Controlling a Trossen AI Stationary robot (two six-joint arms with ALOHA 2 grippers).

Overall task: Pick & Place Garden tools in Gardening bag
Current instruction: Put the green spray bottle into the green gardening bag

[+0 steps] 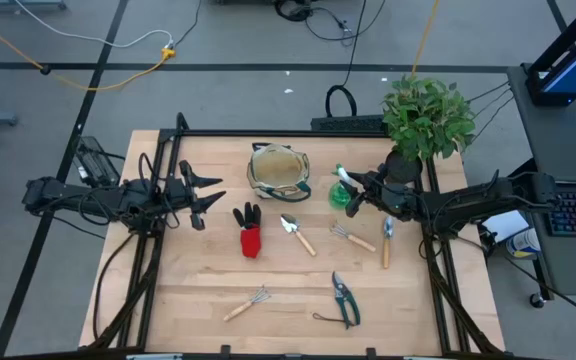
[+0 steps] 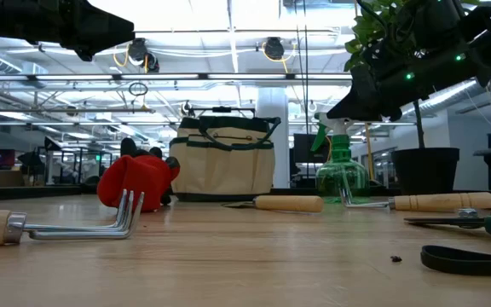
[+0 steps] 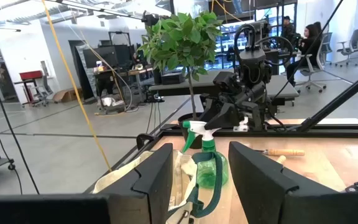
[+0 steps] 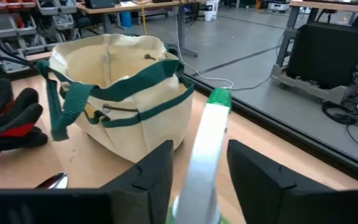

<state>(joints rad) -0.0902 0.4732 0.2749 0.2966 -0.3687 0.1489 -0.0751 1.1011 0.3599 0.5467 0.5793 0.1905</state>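
The tan gardening bag (image 1: 278, 170) with green trim stands upright and open at the table's far middle. The green spray bottle (image 1: 340, 191) stands upright just right of it. My right gripper (image 4: 201, 152) is open, its fingers on either side of the bottle's white and green spray head (image 4: 209, 134); no touch shows. My left gripper (image 1: 208, 200) is open and empty, left of the bag, above the table. Red-black gloves (image 1: 250, 232), a trowel (image 1: 298, 235), a fork (image 1: 353, 237), a second trowel (image 1: 387, 240), shears (image 1: 345, 298) and a rake (image 1: 248, 303) lie flat on the table.
A potted green plant (image 1: 428, 115) in a black pot stands at the far right corner, close behind my right arm. The table's black frame rail (image 1: 268, 134) runs along the far edge. Bare wood lies at the near left (image 1: 168, 290).
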